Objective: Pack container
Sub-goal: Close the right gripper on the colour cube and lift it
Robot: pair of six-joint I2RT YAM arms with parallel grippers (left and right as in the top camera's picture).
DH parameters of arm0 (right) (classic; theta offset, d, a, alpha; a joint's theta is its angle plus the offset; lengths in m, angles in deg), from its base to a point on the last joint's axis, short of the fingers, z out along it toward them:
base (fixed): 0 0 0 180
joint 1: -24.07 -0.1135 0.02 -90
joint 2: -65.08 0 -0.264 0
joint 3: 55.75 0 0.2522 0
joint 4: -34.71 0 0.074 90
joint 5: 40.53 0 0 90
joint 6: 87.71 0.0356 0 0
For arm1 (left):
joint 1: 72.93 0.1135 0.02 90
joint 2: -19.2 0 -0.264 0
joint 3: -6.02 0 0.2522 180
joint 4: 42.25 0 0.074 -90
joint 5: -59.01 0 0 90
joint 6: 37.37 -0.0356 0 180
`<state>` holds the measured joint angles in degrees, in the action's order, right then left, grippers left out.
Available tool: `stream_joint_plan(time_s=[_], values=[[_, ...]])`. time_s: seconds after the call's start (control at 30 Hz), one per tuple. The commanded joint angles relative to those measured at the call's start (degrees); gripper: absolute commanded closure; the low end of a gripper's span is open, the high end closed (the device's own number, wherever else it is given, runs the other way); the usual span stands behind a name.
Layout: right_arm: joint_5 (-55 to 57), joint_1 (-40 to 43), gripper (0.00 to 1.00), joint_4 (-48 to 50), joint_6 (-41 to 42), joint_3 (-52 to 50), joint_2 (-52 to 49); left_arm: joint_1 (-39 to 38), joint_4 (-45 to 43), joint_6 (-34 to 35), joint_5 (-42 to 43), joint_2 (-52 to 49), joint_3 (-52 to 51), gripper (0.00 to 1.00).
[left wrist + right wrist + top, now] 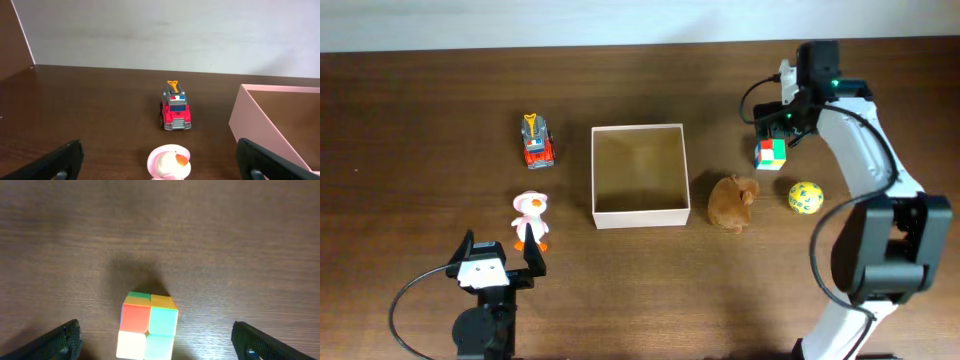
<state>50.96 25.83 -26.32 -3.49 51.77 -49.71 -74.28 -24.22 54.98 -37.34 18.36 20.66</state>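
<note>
Overhead view: the container is sitting open-topped at mid-surface, nothing lying on its tan floor. A red toy truck is standing to its left, and a pink-and-white duck figure is standing nearer the left arm. To the container's right a brown plush is lying just beside the wall; its shape is hard to make out. A yellow ball is resting further right, apart from the plush.

The left gripper is hanging well above the surface near the front edge, jaws spread wide, holding nothing. In the left wrist view only its dark fingertips are showing at the bottom corners; the duck is being cropped by the bottom edge and just one corner of the container is entering at right.

The right gripper is hovering over a multicoloured cube. From overhead its fingers are blending into the dark arm. The right wrist view is showing them spread either side of the cube, not touching it; the cube's lower part is running out of frame.
</note>
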Motion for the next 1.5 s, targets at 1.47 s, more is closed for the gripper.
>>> stream_joint_plan(time_s=[1.47], values=[[-0.6, -0.1, 0.36, 1.9, 5.9, 1.0, -14.1, 0.3, -0.1, -1.1, 0.6, 0.5, -0.3, 0.01]])
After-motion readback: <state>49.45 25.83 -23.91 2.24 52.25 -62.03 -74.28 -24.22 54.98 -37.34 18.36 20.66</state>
